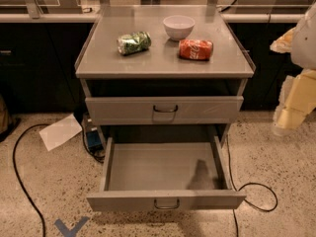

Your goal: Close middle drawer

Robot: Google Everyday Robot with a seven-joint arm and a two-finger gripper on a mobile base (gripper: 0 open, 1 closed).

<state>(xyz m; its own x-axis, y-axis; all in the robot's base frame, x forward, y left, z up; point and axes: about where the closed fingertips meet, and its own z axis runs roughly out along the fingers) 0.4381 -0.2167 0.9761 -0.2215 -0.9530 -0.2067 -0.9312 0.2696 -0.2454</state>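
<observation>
The middle drawer is pulled far out of the grey metal cabinet. Its deep rectangular tray is empty, and its flat front has a small dark loop handle at centre. Above it, the upper drawer sits nearly flush and has a similar handle. The lowest drawer is hidden under the open one. My gripper hangs at the right edge of the camera view on the cream and white arm. It is to the right of the cabinet, above the floor, and well apart from the drawer and its handle.
On the cabinet top lie a green crushed can, a white bowl and a red crushed can. Black cables run over the speckled floor on both sides. A white sheet lies at the left, and dark counters stand behind.
</observation>
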